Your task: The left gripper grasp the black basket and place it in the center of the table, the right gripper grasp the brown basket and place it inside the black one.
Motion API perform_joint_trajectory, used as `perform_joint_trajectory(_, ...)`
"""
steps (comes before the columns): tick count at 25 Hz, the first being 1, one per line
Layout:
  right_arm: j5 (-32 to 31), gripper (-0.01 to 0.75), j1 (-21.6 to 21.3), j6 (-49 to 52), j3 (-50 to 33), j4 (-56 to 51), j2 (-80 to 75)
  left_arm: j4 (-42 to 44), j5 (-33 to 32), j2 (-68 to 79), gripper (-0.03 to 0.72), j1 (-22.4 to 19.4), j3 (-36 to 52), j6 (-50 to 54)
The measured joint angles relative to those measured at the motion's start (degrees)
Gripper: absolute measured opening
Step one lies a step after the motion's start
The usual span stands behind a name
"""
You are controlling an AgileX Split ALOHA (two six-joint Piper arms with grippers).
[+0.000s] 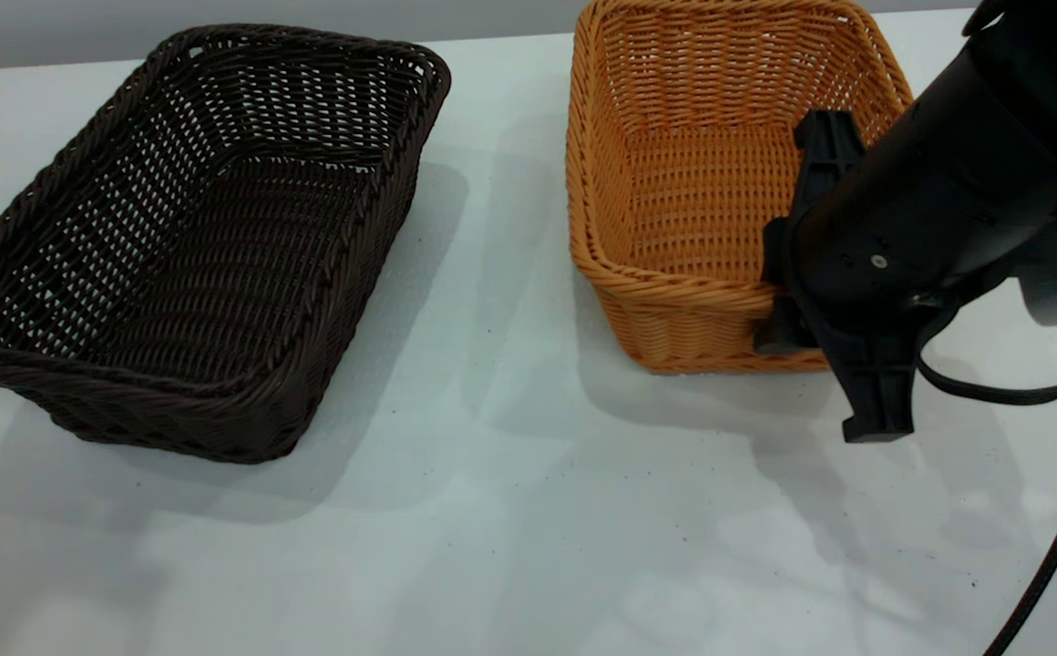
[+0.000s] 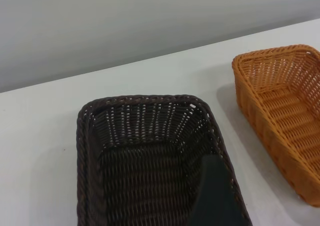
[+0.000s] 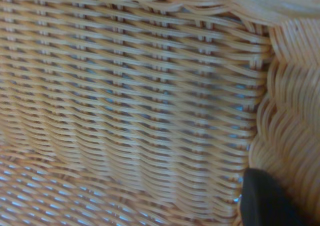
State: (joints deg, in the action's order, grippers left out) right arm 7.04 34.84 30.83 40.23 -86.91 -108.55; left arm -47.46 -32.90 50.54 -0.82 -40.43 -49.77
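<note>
The black basket [image 1: 191,237] stands on the white table [image 1: 510,510] at the left. It also shows in the left wrist view [image 2: 150,161]. One dark finger [image 2: 215,196] of my left gripper hangs over the inside of its wall on the brown-basket side; the other finger is out of view. The brown basket [image 1: 702,182] stands at the right and shows in the left wrist view [image 2: 285,105]. My right gripper [image 1: 770,296] straddles its near rim, one finger inside and one outside, pinched on the rim. The right wrist view shows the brown weave [image 3: 130,100] and one finger [image 3: 270,201].
A strip of bare table [image 1: 492,273] separates the two baskets, and the front of the table [image 1: 456,565] is open. A black cable [image 1: 1039,565] trails from the right arm down to the front right. A grey wall [image 2: 150,25] stands behind the table.
</note>
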Motion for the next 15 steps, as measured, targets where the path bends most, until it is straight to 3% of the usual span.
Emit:
perform_joint_trajectory(7, 2.73, 0.115, -0.93, -2.9, 0.08, 1.3, 2.24, -0.05, -4.57, -0.07, 0.428, 0.0, 0.0, 0.0)
perform_joint_trajectory(10, 4.6, 0.115, -3.44, -8.72, 0.08, 2.22, 4.59, -0.11, -4.41, -0.07, 0.428, 0.0, 0.0, 0.0)
perform_joint_trajectory(15, 1.13, 0.115, -9.54, -20.62, 0.08, 2.77, 10.28, -0.05, -4.69, -0.02, 0.428, 0.0, 0.0, 0.0)
